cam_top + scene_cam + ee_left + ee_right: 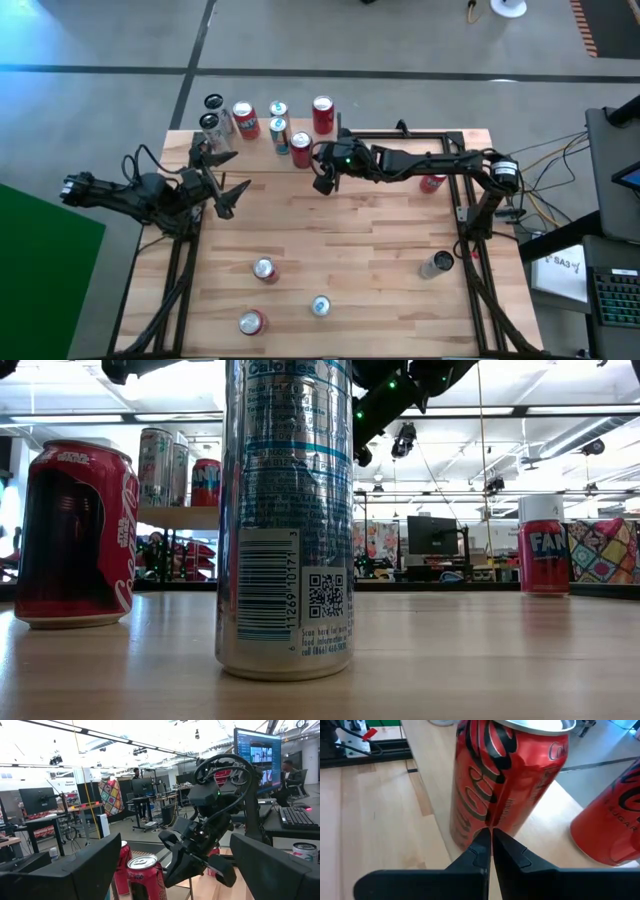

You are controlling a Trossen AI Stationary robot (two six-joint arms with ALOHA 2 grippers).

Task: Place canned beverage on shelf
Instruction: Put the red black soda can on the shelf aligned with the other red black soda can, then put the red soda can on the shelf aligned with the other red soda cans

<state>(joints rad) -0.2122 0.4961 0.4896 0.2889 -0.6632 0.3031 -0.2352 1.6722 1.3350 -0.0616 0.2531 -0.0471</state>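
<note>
Upright red can (505,780) on shelf (545,805); right hand (490,847) shut, empty, touching it.

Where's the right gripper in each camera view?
High view: right gripper centre, beside the red can.
Low view: gripper top, right of the silver can.
Left wrist view: centre, beside that can.
Right wrist view: bottom centre, fingers shut.
Landmark: the red can, unseen in the low view.

We saw bright ceiling lights (560,385) washing out the room. Below them, the nearest can (287,520) looked sharp.
</note>
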